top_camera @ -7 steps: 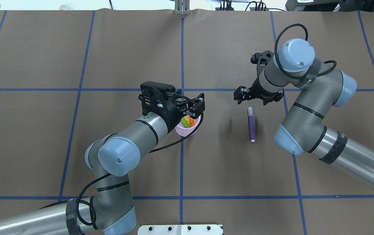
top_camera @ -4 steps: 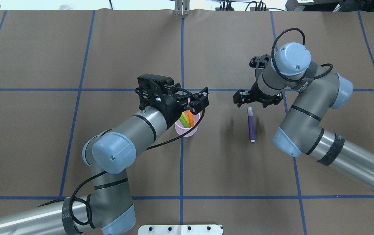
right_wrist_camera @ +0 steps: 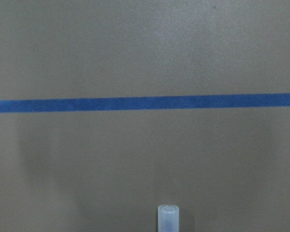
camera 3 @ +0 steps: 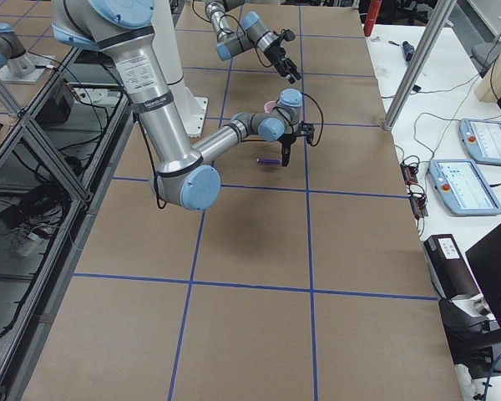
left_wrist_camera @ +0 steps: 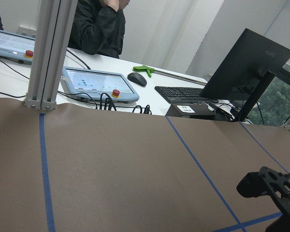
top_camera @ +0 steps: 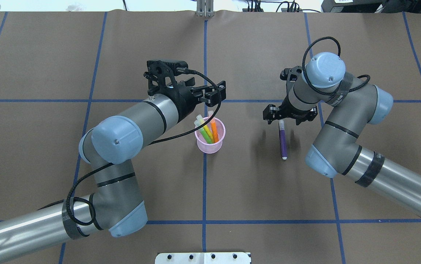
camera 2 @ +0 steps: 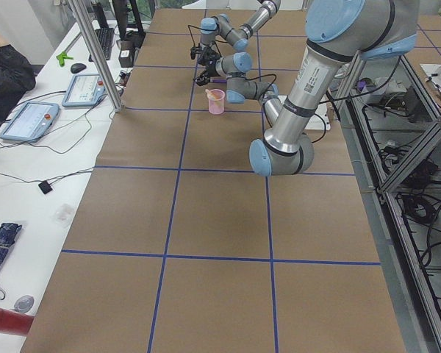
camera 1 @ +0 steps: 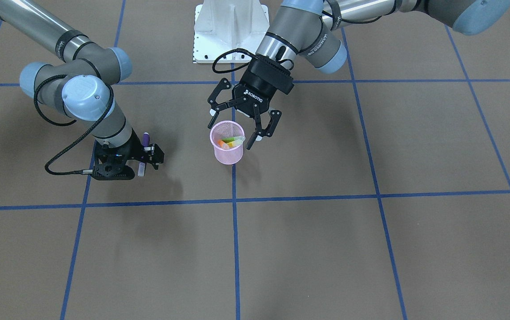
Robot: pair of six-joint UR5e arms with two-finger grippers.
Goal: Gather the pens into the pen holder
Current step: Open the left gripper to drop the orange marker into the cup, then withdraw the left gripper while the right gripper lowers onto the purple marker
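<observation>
- Right now, front view: left tool (camera 1: 241, 126) spread wide, empty, just above pen holder (camera 1: 228, 156); orange pen, yellow pen and green pen (camera 1: 235, 140) inside. Right tool (camera 1: 144, 155) low over worktop (camera 1: 326, 244), straddling purple pen (camera 1: 145, 138).
- Overhead: purple pen flat on worktop, well apart from holder, capped end between right tool's spread fingers, not clamped, nothing held.
- Left side view: holder upright, far down the worktop; too small for more.
- Right side view: purple pen lying just beside near arm's tool.
- Left wrist: bare worktop and operator desks (left_wrist_camera: 101, 82); no pens in sight.
- Right wrist: clear cap (right_wrist_camera: 168, 217) at bottom edge, blue tape line (right_wrist_camera: 145, 103) beyond.
- Step in hand, as judged: grasp of last pen. Next: close on barrel, lift, carry across to holder, tip upright, drop in beside the other three; left tool best kept out of the way.
</observation>
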